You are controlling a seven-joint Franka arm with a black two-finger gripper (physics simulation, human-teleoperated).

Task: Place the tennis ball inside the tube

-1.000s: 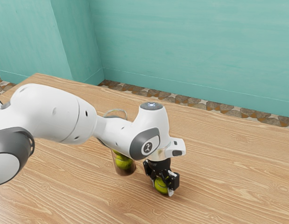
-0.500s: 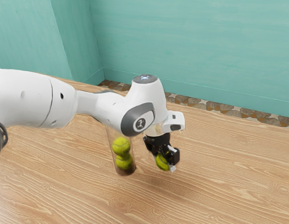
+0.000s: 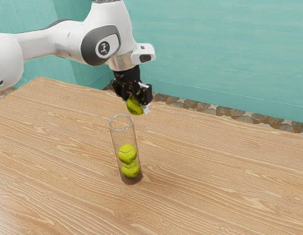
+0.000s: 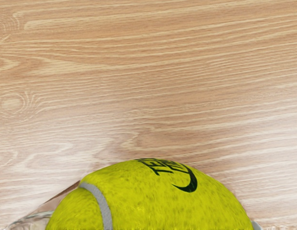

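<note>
The tennis ball (image 3: 134, 106) is clamped between the fingers of the gripper (image 3: 137, 104), held aloft near the open mouth of the clear tube (image 3: 121, 129) and seemingly off-centre toward the exterior view's right. Best to centre it over the rim first, then lower it straight and let go gently once it has entered. The tube, upright on the counter (image 3: 215, 171) with two balls (image 3: 128, 161) inside, could tip if its edge is knocked.

Tennis balls (image 3: 127, 153), yellow-green: three, comprising two within the tube (image 3: 123, 137) and one held ball (image 3: 133, 108). Tube, clear, open-topped: one. Pincer (image 3: 137, 103), black, two-fingered: one. Arm (image 3: 109, 29), white and grey: one. Bench (image 3: 215, 171), wood-grained: one.
</note>
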